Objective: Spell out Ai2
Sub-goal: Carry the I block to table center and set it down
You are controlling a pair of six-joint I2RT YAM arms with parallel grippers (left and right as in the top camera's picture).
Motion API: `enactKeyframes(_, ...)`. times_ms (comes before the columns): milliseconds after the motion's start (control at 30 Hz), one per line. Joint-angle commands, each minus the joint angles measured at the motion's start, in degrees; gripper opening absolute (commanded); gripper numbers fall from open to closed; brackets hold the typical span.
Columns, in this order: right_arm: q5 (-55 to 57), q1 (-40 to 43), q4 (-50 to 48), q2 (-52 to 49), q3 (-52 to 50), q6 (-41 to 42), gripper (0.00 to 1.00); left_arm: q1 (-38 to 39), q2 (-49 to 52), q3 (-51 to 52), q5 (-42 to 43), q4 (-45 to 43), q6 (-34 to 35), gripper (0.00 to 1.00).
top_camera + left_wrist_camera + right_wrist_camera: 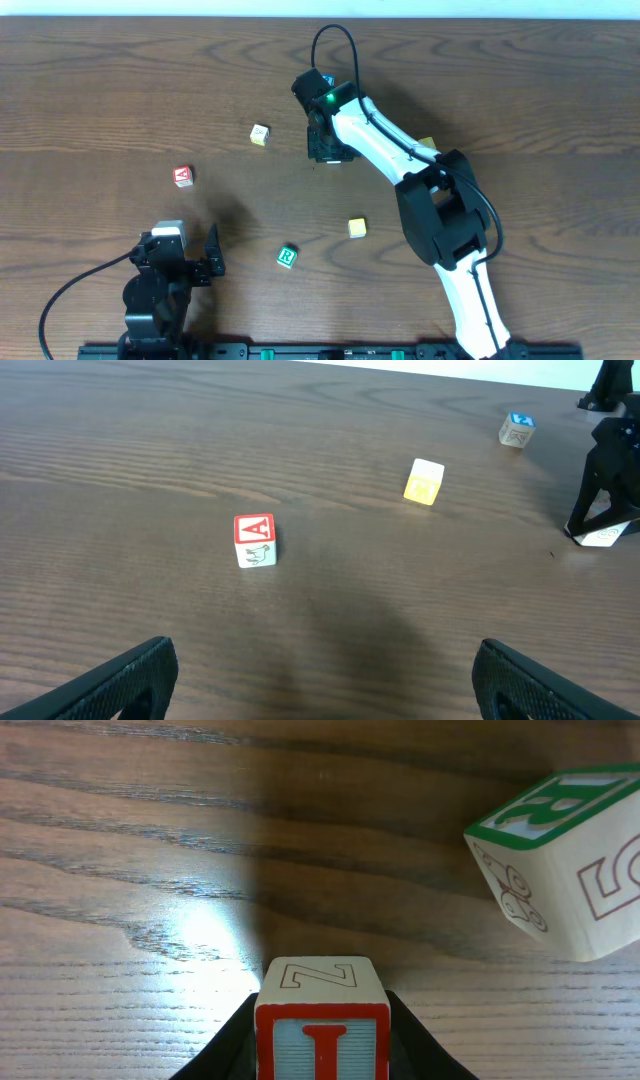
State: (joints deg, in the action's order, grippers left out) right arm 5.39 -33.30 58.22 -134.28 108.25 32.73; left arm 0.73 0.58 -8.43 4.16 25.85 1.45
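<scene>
Red-edged I block (322,1020) sits, apparently gripped, in right end effector (322,1045).

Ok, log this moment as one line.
left gripper: open | right gripper: shut on I block | A block: ungrasped

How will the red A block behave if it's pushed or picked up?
The red A block looks like a rigid painted wooden cube, so probably stiff and light. Sitting flat on the table, it should slide rather than roll. Its smooth faces might slip slightly in the jaws.
</scene>
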Motion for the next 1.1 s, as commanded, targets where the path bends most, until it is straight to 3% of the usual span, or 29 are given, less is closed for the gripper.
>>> enactKeyframes(0,-0.94,-0.94,0.7,-0.83,-1.77,0.9,0.36,-0.35,-0.33,0.98,0.2,0.22,-0.2,0.95)
enactKeyframes(133,-1.31,-0.98,0.74,-0.83,-1.79,0.87,0.43,-0.35,-0.33,0.98,0.2,0.24,-0.2,0.95)
enactKeyframes(500,-1.33,-1.03,0.15,-0.83,-1.77,0.9,0.38,-0.35,-0.33,0.98,0.2,0.24,-0.2,0.95)
enactKeyframes(633,-1.31,-1.03,-0.15,-0.83,-1.77,0.85,0.4,-0.35,-0.33,0.98,0.2,0.24,-0.2,0.95)
enactKeyframes(767,-1.33,-1.03,0.02,-0.83,-1.75,0.35,0.5,-0.35,-0.33,0.98,0.2,0.22,-0.2,0.95)
enactKeyframes(900,-1.16,-1.01,1.03,-0.28,-1.4,-0.24,0.51,-0.35,-0.33,0.98,0.2,0.24,-0.2,0.95)
enactKeyframes(1067,0.55,-0.79,1.62,2.67,0.57,-1.75,0.7,-0.35,-0.33,0.98,0.2,0.24,-0.2,0.95)
